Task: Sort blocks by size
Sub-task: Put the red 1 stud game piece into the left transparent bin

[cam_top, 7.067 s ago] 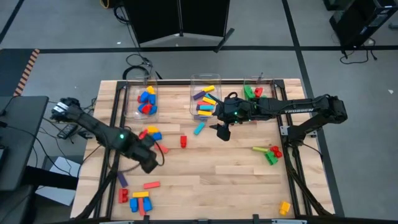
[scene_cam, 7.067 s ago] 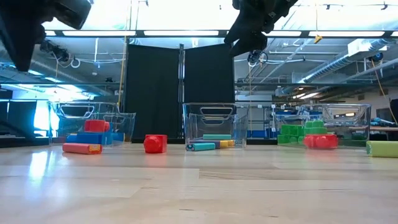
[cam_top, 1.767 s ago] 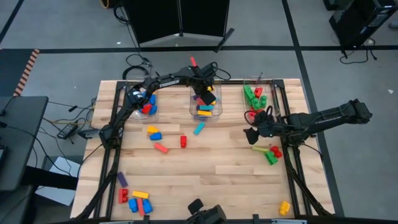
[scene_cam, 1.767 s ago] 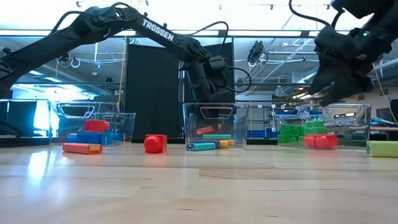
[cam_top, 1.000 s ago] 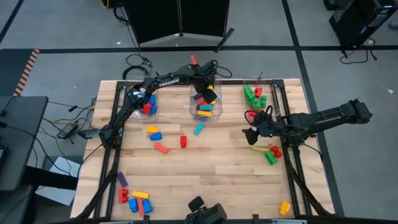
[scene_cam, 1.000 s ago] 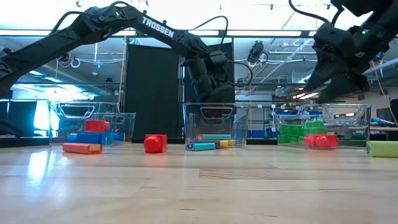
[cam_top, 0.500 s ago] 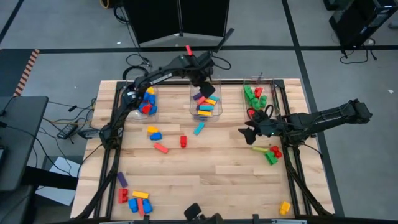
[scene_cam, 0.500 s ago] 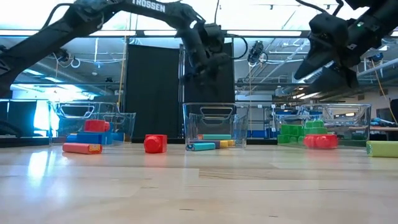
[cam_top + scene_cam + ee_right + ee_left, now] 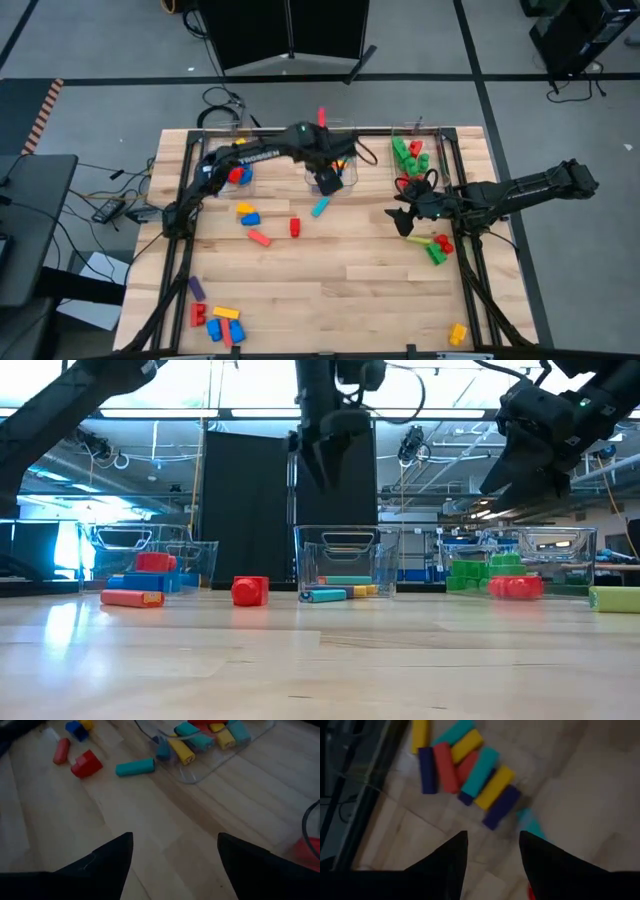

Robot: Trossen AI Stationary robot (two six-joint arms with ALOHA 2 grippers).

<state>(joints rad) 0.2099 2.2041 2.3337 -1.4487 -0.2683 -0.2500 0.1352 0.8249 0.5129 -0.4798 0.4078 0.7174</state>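
The blocks are coloured toy bricks. Some lie in three clear bins along the far edge: left bin (image 9: 233, 165), middle bin (image 9: 345, 178), right bin (image 9: 408, 152). Others lie loose: a cyan long one (image 9: 320, 207), a red chunky one (image 9: 295, 227), a red long one (image 9: 259, 238). My left gripper (image 9: 326, 183) hangs open and empty above the middle bin (image 9: 345, 565), over its long blocks (image 9: 480, 770). My right gripper (image 9: 400, 218) hovers open and empty at the table's right, above a green, yellow and red cluster (image 9: 432, 246).
More loose blocks lie at the near left (image 9: 220, 322), with a purple one (image 9: 196, 289) among them, and a yellow one (image 9: 457, 333) near the front right. A yellow and blue pair (image 9: 247, 212) lies below the left bin. Bare wood spans the table's middle and near part.
My left gripper has risen and swung from the table's left-middle to above the middle bin, still open and empty. My right gripper has moved from near the middle bin to the table's right and dropped lower.
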